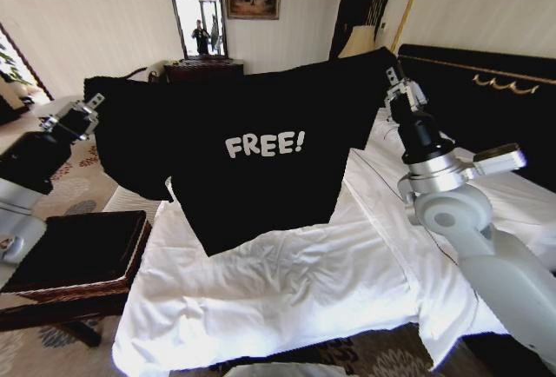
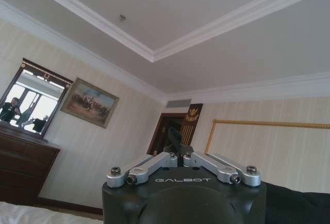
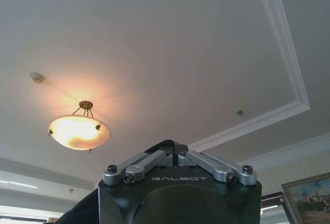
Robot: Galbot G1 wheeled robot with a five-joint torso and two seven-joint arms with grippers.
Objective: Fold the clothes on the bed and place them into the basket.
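T-shirt (image 1: 261,147), black with white "FREE!" lettering facing the head camera, hangs spread in the air above the bed (image 1: 287,290), held up by both grippers. Left gripper (image 1: 89,104) pinches one upper corner on the left, jaws pressed together on the cloth; in the left wrist view its fingers (image 2: 172,146) close on a dark fold. Right gripper (image 1: 395,77) pinches the other upper corner on the right, close to the black headboard (image 1: 486,90), and the right wrist view shows its fingers (image 3: 170,146) shut on black fabric. The shirt's lower hem dangles just over the white sheets. Basket (image 1: 74,251) with wicker sides and black lining sits beside the bed, below the left arm.
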